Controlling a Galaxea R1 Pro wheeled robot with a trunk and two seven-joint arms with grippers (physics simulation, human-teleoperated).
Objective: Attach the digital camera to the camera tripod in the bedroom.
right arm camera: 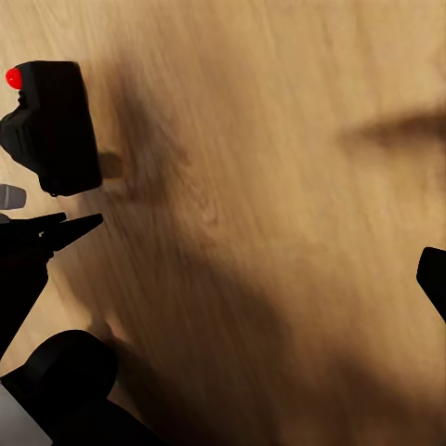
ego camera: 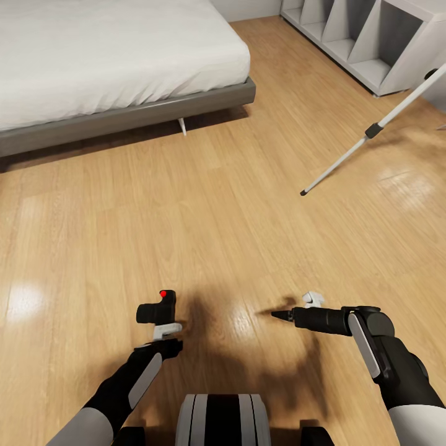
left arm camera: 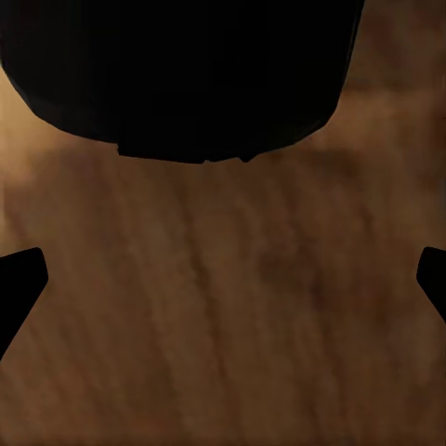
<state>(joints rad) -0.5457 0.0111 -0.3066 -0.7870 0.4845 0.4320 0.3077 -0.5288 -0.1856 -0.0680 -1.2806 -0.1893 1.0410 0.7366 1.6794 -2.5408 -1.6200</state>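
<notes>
The digital camera (ego camera: 158, 308) is just beyond the open left pincer (ego camera: 166, 330), the right pincer (ego camera: 282, 315) seems open and empty, and a camera tripod (ego camera: 371, 131) leg is seen far right.

This is a bedroom in a home. A low bed (ego camera: 124, 111) on a grey platform frame carries a thick white mattress (ego camera: 105, 49) and stands on a light wood plank floor (ego camera: 235, 210). Against the far wall sits a white shelf unit (ego camera: 365, 37) with slanted dividers. One thin leg of a tripod (ego camera: 371, 133) rests on the floor near that shelf.
</notes>
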